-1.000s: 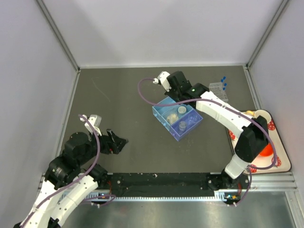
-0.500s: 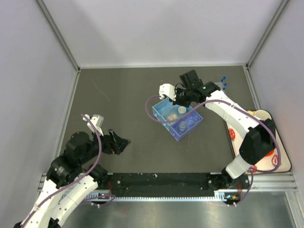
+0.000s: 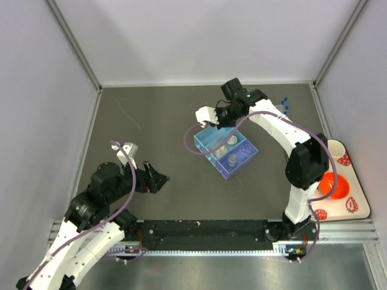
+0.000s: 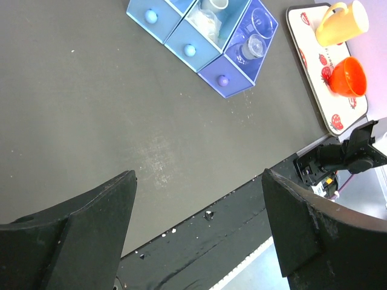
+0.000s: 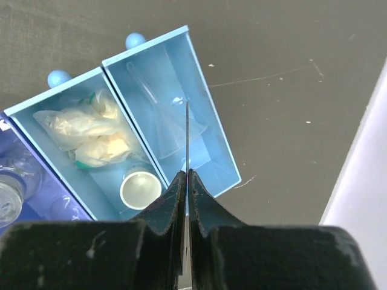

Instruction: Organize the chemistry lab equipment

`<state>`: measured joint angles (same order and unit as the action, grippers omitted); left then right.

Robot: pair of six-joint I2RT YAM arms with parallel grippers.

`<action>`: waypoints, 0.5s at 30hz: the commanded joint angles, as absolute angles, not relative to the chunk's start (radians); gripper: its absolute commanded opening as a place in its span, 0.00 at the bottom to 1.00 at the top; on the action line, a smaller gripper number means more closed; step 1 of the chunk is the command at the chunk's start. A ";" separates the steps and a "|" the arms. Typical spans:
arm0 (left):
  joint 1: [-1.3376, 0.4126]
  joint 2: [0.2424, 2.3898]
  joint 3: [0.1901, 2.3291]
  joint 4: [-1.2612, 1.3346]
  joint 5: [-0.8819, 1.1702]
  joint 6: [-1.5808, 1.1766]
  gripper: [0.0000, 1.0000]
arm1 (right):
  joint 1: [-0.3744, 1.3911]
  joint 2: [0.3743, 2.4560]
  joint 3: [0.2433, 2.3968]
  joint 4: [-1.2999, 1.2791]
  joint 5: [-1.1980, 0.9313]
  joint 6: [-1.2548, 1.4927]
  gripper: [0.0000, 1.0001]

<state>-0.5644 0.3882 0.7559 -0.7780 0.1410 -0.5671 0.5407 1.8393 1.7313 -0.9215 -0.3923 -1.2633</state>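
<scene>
The right claw [image 5: 186,175] hangs over the far middle of the table, above the far left compartment of the blue box [image 3: 213,158]. It is clenched tight on what looks like a thin stick [image 5: 187,139], which pokes straight out from between its tips. The stick shows only as a fine dark line, so its material and its far tip cannot be told. It is probably very light and stiff, smooth enough to slide in a pinch, and likely to snap if bent or pressed against the compartment wall. A hold near one end, as here, leaves the length free to be laid flat. A clear funnel [image 5: 166,121] lies in the compartment right under the stick. It is likely light and slippery and best taken by its wide rim. The tube rack [image 3: 279,112] with blue caps stands at the far right. The left claw [image 4: 199,229] is spread wide and holds nothing, high at the near left.
</scene>
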 commanded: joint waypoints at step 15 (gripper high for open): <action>-0.563 0.445 0.713 -0.670 0.153 -0.565 0.89 | 0.531 2.095 1.947 -1.026 -0.471 -1.414 0.00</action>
